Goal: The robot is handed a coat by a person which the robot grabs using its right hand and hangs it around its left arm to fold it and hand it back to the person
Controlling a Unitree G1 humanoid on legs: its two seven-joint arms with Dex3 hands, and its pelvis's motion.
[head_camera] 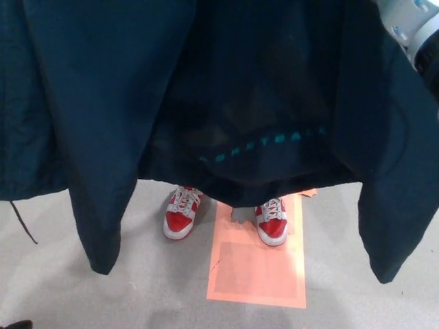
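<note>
navy coat hangs above red shoes (one on orange mat)

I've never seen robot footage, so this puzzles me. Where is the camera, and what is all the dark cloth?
The camera sits on a humanoid robot's head, looking down. A dark navy coat with teal lettering hangs close before it, filling most of the view. The silver piece at top right is the robot's right arm; only a black fingertip of the left hand shows, at bottom left, so what holds the coat is hidden. Below the hem, a person's red and white sneakers stand on the grey floor, one on an orange rectangle.
</note>
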